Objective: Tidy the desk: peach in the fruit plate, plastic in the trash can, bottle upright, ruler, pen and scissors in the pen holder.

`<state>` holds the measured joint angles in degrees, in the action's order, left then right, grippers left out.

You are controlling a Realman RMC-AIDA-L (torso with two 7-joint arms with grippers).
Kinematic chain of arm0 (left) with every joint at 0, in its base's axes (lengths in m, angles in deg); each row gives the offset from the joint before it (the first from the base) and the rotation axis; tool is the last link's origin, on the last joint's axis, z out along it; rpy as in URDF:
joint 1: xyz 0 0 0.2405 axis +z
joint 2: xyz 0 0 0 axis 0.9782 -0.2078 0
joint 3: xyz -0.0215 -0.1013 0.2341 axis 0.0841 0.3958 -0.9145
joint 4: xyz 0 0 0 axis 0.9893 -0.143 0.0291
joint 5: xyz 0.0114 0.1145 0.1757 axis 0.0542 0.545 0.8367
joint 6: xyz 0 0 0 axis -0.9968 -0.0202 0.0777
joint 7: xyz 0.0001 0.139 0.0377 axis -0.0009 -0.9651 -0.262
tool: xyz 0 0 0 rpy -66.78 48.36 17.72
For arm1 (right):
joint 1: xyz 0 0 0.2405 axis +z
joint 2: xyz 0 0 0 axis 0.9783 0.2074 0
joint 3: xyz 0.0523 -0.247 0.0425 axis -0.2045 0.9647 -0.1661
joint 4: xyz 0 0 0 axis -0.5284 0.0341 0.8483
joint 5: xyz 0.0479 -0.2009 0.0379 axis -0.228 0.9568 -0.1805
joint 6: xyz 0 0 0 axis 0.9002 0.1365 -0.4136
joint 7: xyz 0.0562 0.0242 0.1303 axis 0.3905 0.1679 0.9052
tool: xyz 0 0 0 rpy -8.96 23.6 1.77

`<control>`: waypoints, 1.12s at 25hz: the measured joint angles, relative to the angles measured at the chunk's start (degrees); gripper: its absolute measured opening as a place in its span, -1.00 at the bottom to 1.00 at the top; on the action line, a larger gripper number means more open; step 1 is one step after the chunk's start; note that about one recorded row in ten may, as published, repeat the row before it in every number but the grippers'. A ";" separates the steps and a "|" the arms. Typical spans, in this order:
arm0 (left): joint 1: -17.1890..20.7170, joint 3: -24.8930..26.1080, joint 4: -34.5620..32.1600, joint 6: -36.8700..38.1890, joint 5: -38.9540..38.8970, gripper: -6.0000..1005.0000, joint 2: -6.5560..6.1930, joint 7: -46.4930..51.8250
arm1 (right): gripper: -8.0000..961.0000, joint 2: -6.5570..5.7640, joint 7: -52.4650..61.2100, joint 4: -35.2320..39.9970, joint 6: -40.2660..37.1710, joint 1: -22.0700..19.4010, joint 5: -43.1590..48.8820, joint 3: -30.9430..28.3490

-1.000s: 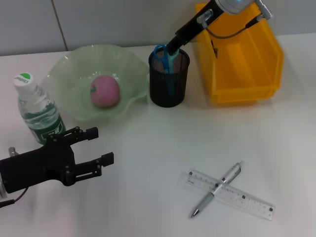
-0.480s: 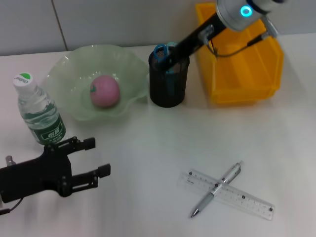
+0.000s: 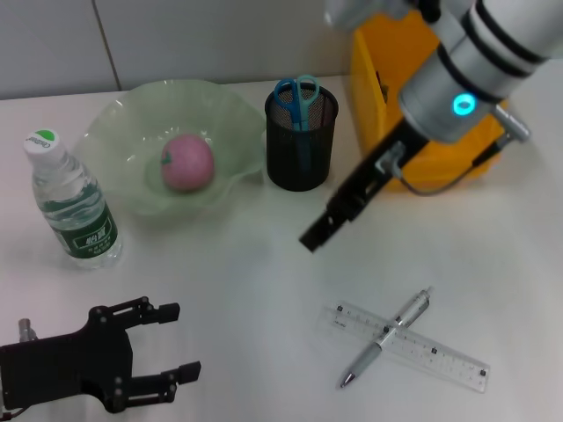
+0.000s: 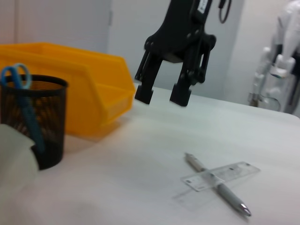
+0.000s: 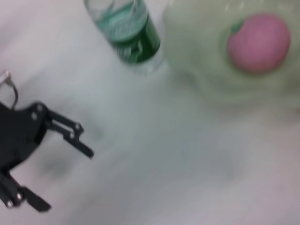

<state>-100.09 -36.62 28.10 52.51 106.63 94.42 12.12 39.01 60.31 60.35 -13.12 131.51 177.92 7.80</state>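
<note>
The right gripper [image 4: 166,95] hung empty with its fingers spread, above the table between the pen holder [image 3: 301,139] and the pen [image 3: 387,338]. That pen lay crossed over the ruler [image 3: 413,346]. Slim, hard and probably slippery, it looked best pinched mid-barrel. The left gripper [image 3: 169,347] sat open, idle.

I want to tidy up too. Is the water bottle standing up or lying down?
Standing up. The bottle rests on its base, white cap on top, beside the fruit plate.

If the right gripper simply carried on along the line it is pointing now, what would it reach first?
Probably bare table. The right gripper, open and empty, points down and towards the robot's left, and nothing lies along that line; the pen and ruler sit off to its side.
</note>
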 joint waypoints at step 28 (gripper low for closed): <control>0.06 -1.54 0.50 -1.25 -0.05 0.59 0.03 -6.42 | 0.55 0.26 2.98 4.98 9.53 -10.47 -0.77 29.13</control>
<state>-100.03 -38.15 28.60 51.26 106.58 94.45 5.70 39.27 63.29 65.33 -3.59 121.05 177.14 36.93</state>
